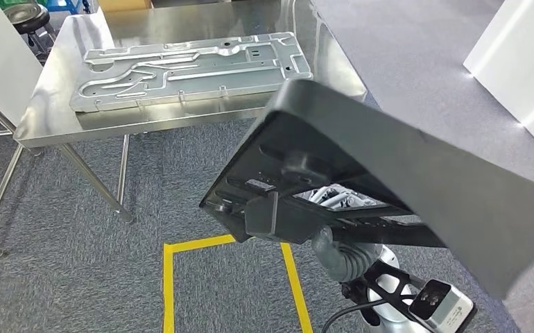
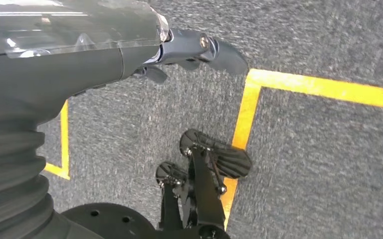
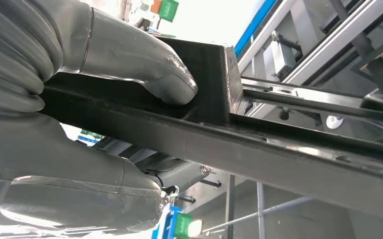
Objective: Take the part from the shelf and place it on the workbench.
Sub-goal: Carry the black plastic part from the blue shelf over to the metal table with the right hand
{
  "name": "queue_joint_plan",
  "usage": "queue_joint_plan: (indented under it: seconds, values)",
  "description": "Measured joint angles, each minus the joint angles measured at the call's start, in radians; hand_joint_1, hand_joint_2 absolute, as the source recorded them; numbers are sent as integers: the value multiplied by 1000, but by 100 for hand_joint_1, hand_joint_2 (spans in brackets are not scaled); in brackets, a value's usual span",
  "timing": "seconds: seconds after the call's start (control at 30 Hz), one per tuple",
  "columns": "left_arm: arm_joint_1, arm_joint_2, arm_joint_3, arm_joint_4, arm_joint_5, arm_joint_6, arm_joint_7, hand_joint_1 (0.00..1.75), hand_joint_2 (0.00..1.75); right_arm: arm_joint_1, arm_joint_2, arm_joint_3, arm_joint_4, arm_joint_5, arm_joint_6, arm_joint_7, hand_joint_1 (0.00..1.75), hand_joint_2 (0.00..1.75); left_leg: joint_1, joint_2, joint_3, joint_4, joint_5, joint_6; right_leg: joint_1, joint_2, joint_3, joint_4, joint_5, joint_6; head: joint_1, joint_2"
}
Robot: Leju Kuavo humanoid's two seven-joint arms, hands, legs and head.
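Right wrist view: we see our right hand point(image 3: 105, 124) clamped on the black part point(image 3: 259, 144), thumb above, fingers beneath. Our left hand point(image 2: 179, 50) hangs, fingers apart, empty. The table point(image 1: 63, 121) carries a metal panel point(image 1: 188, 69).

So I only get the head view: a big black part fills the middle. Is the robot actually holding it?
Observer: Yes. In the right wrist view the right hand grips the black part, thumb pressed on one face, fingers on the opposite face.
Operator: And the other hand?
Observer: The left hand holds nothing; it hangs over grey carpet with yellow tape.
Operator: Anything behind the part?
Observer: The right wrist view shows metal framing beyond it, possibly a shelf.
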Motion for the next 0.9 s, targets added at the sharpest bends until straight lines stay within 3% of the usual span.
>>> queue_joint_plan:
  seconds: [0.07, 0.1, 0.2, 0.23, 0.27, 0.3, 0.37, 0.43, 0.53, 0.6, 0.63, 0.73, 0.77, 0.8, 0.87, 0.9]
  values:
    - [-1, -1, 0, 0, 1, 0, -1, 0, 175, 0, 0, -2, -5, 0, 0, 0, 175, 175, 5, -1, 19, -10, 3, 11, -1, -1, -3, 30, -7, 11, 0, 0]
    - [-3, -1, 0, 0, 1, 0, -1, 0, 175, 0, 0, -3, -7, 0, 0, 0, 175, 175, 8, -1, 29, -13, 1, 15, -2, -2, -22, 67, -19, 16, 0, 0]
    - [-5, -1, 0, 0, 5, 2, -1, 0, 175, 4, 0, -4, -8, 1, 0, 0, 175, 175, 9, -2, 46, -18, -14, 20, -12, -5, -146, 244, -87, 32, 0, 0]
    - [-4, -1, 0, 0, 6, 3, -1, 0, 175, 7, -1, -4, -8, 2, 1, 0, 175, 175, 10, -2, 52, -18, -21, 20, -16, -6, -180, 278, -98, 37, 0, 0]
    - [-4, -1, 0, 0, 7, 3, 0, 0, 175, 8, -1, -4, -7, 2, 1, 0, 175, 175, 10, -2, 61, -18, -28, 18, -18, -7, -198, 278, -91, 39, 0, 0]
    - [-3, -2, 0, 0, 8, 3, 0, 0, 175, 8, -1, -3, -7, 3, 1, 0, 175, 175, 10, -3, 72, -18, -36, 16, -20, -8, -198, 243, -60, 38, 0, 0]
    - [-4, -4, 0, 0, 9, 3, 0, 0, 175, 9, -1, -4, -7, 4, 1, 0, 175, 175, 11, -3, 96, -18, -55, 9, -20, -11, -166, 114, 38, 32, 0, 0]
    - [-6, -4, 0, 0, 9, 2, 0, 0, 175, 9, -1, -3, -7, 6, 2, 0, 175, 175, 10, -4, 111, -22, -70, -3, -15, -13, -141, 29, 84, 20, 0, 0]
    - [-6, -4, 0, 0, 9, 1, -1, 0, 175, 10, -1, -4, -8, 6, 2, 0, 175, 175, 9, -3, 125, -17, -71, -25, -12, -10, -122, 7, 85, -5, 0, 0]
    - [-6, -4, 0, 0, 8, 1, -2, 0, 175, 11, -1, -4, -8, 6, 2, 0, 175, 175, 11, -2, 118, 23, -86, -33, -14, -10, -99, -1, 81, -18, 0, 0]
    - [-8, -4, 0, 0, 7, 0, -2, 0, 175, 11, 0, -4, -8, 8, 2, 0, 175, 175, 12, -2, 95, 67, -108, -36, -14, -10, -90, -3, 77, -22, 0, 0]
    - [-6, -4, 0, 0, 7, -2, -3, 0, 175, 14, 1, -4, -6, 29, -4, 0, 175, 175, 13, -2, -16, 228, -172, -38, -8, -16, -73, -3, 59, -31, 0, 0]
    - [-4, -4, 0, 0, 8, -2, -3, 0, 175, 16, 1, -4, -4, 42, -9, 0, 175, 175, 13, -1, -39, 244, -167, -36, -5, -19, -66, -3, 52, -33, 0, 0]
    - [-2, -4, 0, 0, 9, -2, -4, 0, 175, 17, 1, -3, -1, 53, -15, 0, 175, 175, 11, 0, -45, 223, -140, -31, -2, -23, -56, -3, 44, -34, 0, 0]
    - [0, -4, 0, 0, 9, -2, -5, 0, 175, 17, 2, -1, 4, 67, -25, 0, 175, 175, 5, 5, -19, 108, -48, -15, 3, -31, -33, -4, 26, -31, 0, 0]
    - [-1, -3, 0, 0, 8, -3, -6, 0, 175, 17, 2, 0, 6, 67, -29, 0, 175, 175, -1, 9, -5, 54, -25, -8, 5, -35, -24, -3, 19, -28, 0, 0]
